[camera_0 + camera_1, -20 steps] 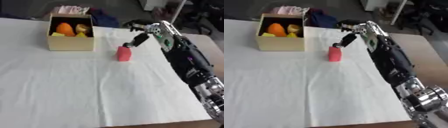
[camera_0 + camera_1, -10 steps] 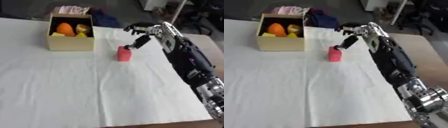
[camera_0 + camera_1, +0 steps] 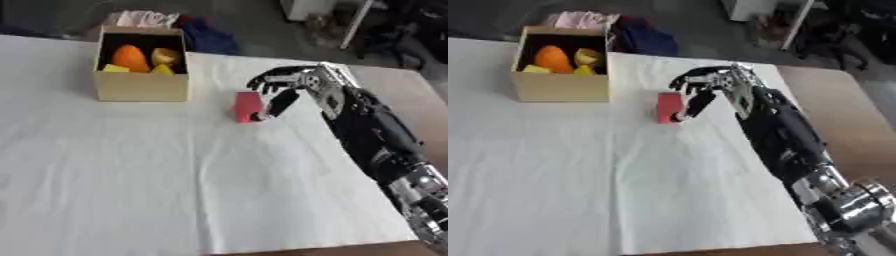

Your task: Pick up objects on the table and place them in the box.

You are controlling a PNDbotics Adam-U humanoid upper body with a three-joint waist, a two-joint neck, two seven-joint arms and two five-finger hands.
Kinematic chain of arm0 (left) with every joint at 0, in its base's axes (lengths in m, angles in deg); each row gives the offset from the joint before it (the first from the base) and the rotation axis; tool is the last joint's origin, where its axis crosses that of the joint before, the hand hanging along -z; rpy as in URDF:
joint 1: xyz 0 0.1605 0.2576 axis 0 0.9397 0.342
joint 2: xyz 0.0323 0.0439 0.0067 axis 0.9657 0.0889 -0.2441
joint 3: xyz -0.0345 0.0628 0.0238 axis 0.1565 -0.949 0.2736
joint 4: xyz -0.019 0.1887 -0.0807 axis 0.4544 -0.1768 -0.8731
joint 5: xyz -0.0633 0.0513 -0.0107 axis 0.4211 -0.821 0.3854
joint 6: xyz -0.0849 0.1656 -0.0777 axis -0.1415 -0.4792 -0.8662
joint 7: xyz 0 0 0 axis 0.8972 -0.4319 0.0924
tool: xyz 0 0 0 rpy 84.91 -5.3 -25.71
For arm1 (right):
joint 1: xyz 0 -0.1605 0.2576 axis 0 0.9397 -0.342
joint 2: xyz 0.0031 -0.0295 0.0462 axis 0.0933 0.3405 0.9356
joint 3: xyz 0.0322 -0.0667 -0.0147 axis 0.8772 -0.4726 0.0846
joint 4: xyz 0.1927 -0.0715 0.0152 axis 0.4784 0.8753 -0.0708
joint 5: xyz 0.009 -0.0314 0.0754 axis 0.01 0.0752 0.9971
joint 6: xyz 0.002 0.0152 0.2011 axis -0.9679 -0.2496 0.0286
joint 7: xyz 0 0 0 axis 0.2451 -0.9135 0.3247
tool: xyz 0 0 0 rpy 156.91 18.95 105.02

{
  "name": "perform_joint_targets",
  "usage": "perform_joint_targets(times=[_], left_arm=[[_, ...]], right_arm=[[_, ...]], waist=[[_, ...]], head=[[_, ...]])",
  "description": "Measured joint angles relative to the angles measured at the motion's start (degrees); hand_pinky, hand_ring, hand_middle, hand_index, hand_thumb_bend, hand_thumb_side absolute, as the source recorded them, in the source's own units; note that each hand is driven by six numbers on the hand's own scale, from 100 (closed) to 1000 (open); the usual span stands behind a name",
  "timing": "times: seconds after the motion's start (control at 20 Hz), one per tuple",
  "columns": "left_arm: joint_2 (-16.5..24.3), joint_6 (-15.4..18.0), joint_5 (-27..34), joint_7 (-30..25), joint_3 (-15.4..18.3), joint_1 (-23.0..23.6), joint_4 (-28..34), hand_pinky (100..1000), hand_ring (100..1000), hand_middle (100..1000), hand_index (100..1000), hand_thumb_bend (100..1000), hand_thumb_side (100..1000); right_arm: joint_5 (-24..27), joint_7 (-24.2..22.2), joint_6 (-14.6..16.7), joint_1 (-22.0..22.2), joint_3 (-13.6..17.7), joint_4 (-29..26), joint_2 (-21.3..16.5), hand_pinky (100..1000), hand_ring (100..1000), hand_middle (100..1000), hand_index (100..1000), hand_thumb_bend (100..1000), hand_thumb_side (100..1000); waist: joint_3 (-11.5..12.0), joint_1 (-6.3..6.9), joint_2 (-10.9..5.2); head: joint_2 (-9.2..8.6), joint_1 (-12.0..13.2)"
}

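A white cloth (image 3: 175, 190) covers the worktop (image 3: 411, 95) across the lower frame. At centre, a red block (image 3: 246, 106) stands upright on the cloth; the right hand (image 3: 282, 85) reaches from the right, fingers spread and arched above it, thumb touching its right side. At upper left, the box (image 3: 142, 86) holds orange and yellow items (image 3: 140, 59).

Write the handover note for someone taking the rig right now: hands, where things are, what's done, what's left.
Right hand: at the red block, fingers curled over its top, thumb by its right side; block stands on the table, not lifted.
Left hand: not in view.
Box: left of the block, holding an orange item and yellow ones.
Done: those items boxed.
Left: close on the block, lift it, put it in the box.
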Motion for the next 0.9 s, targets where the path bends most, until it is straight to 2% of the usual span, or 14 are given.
perform_joint_targets(times=[0.25,0.35,0.45,0.5,0.55,0.6,0.7,0.9], left_arm=[[0.00,0.06,0.00,-0.11,0.01,0.00,0.00,794,593,644,782,100,590],[0.00,0.03,0.00,-0.16,0.01,0.00,0.00,794,593,645,782,100,589],[0.00,0.01,0.00,-0.19,0.01,0.00,0.00,794,593,645,782,100,589],[0.00,0.00,0.00,-0.21,0.01,0.00,0.00,794,593,646,782,100,589],[0.00,0.00,0.00,-0.21,0.01,0.00,0.00,794,593,645,782,100,589],[0.00,0.00,0.00,-0.21,0.01,0.00,0.00,794,593,645,782,100,589],[0.00,0.00,0.00,-0.21,0.02,0.00,0.00,794,592,645,782,100,589],[0.00,0.00,0.00,-0.22,0.04,0.00,0.00,795,593,645,783,100,589]], right_arm=[[-1.29,0.17,0.34,-0.02,-0.17,0.37,0.67,830,840,873,949,425,467],[-1.65,0.84,0.40,-0.02,-0.17,0.42,0.76,822,825,851,911,411,441],[-2.01,2.00,0.35,-0.04,-0.11,0.48,1.02,800,785,780,794,357,359],[-2.22,2.76,0.26,-0.04,0.00,0.47,1.17,783,749,706,720,317,291],[-2.30,3.63,0.09,-0.04,0.21,0.31,1.24,775,734,673,690,292,262],[-2.31,4.57,-0.10,-0.03,0.43,-0.03,1.26,758,697,604,629,240,189],[-2.31,6.51,-0.60,-0.03,1.02,-1.38,1.27,740,662,551,584,164,122],[-1.40,10.60,-1.32,-0.05,1.86,-4.76,1.23,723,629,511,542,100,100]], waist=[[-0.06,0.00,0.09],[-0.06,0.00,0.09],[-0.06,0.00,0.09],[-0.06,0.00,0.09],[-0.06,0.00,0.16],[-0.06,0.00,0.23],[-0.06,0.00,0.24],[-0.07,0.00,0.24]], head=[[0.00,0.01],[0.00,0.01],[0.00,0.01],[0.00,0.02],[0.00,0.03],[0.00,0.03],[0.00,0.05],[0.00,0.07]])
